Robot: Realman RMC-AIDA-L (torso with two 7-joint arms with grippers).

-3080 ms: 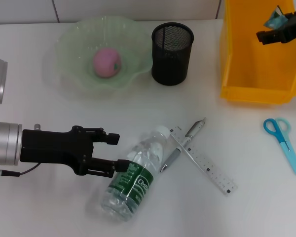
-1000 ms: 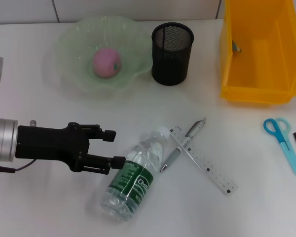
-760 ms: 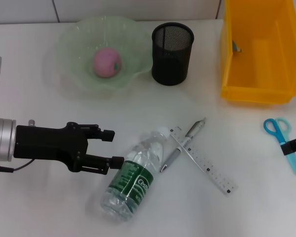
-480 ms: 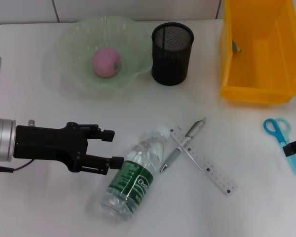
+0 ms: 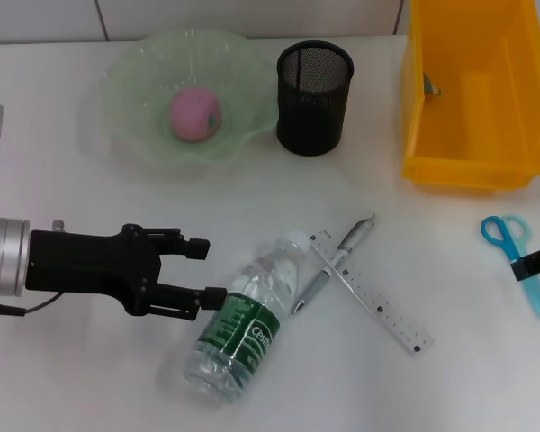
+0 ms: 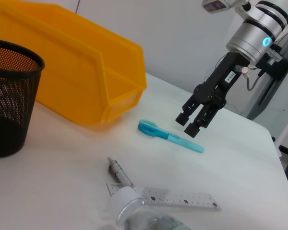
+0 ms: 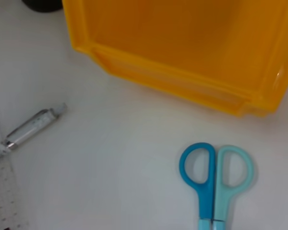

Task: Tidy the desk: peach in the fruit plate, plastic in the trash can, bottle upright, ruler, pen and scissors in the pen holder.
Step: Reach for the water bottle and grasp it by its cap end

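Head view: I log the left gripper (image 5: 201, 268) spread beside the lying water bottle (image 5: 243, 319), not touching. Right gripper (image 6: 196, 120) spread, hovering above the blue scissors (image 5: 518, 263) near the yellow bin (image 5: 468, 171).

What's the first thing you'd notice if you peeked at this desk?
The big yellow bin at the back right catches the eye first, next to the black mesh pen holder and a pink peach sitting in the green plate. Up front, a clear bottle lies on its side, with the left pincer open just beside it. The right pincer hangs over the blue scissors.
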